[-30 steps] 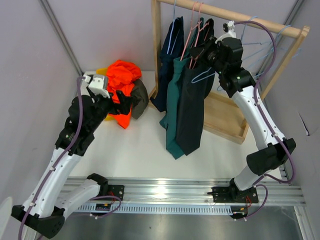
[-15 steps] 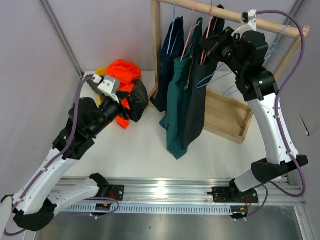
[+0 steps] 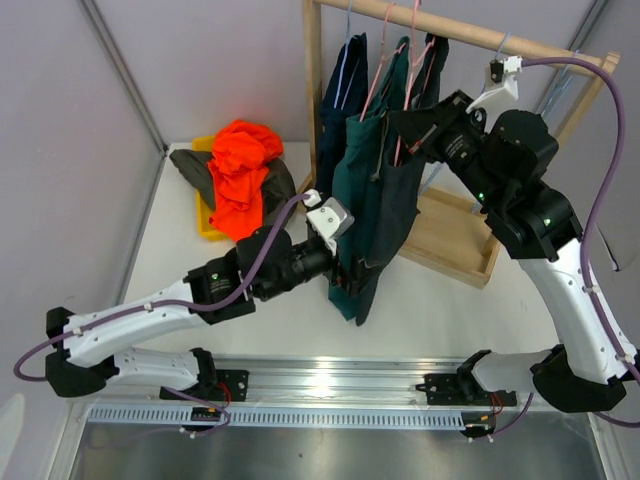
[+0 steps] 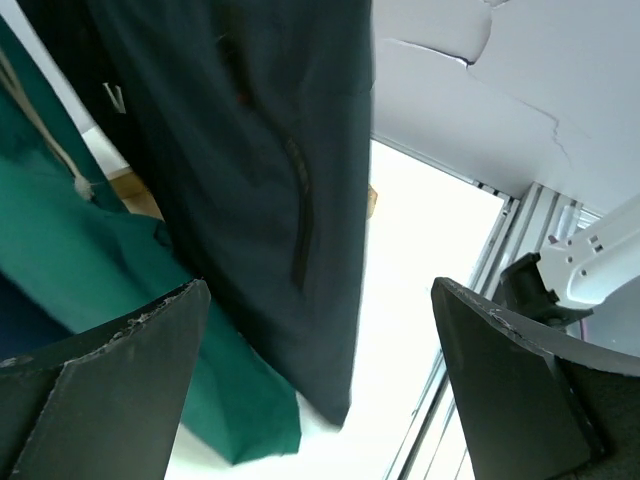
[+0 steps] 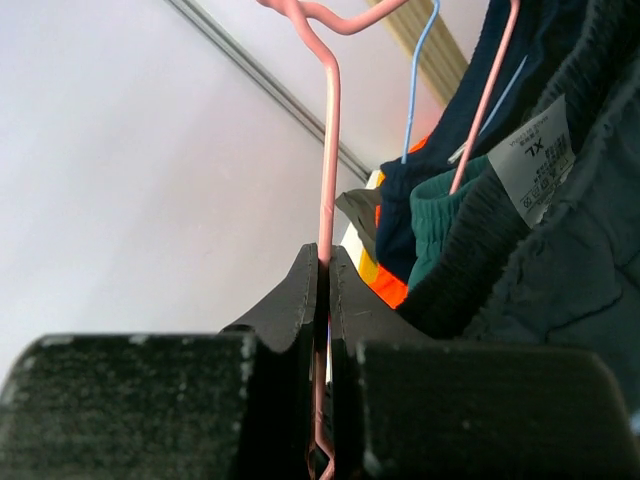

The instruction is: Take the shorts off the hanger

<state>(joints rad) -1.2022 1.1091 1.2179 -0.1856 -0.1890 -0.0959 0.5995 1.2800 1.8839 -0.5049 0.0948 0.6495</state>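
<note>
The rack (image 3: 470,35) stands at the far right of the table (image 3: 440,300), and three pairs of shorts hang from its rod on wire hangers. The navy pair (image 3: 338,110) is leftmost, the teal pair (image 3: 352,190) is in the middle, and the black pair (image 3: 395,210) is nearest my right arm. The orange pair (image 3: 238,170) and olive pair (image 3: 188,162) lie heaped at the far left, off any hanger, so I judge two of five done.

My right arm is raised high, elbow bent, wrist turned toward the rod. My right pincer (image 5: 322,270) is clamped tight on the wire of a pink hanger (image 5: 327,180), I think to steady the black pair. My left arm stretches low across the table. My left pincer (image 4: 320,295) gapes wide and empty, facing the black pair's lower leg and placed to pull it down.
</note>
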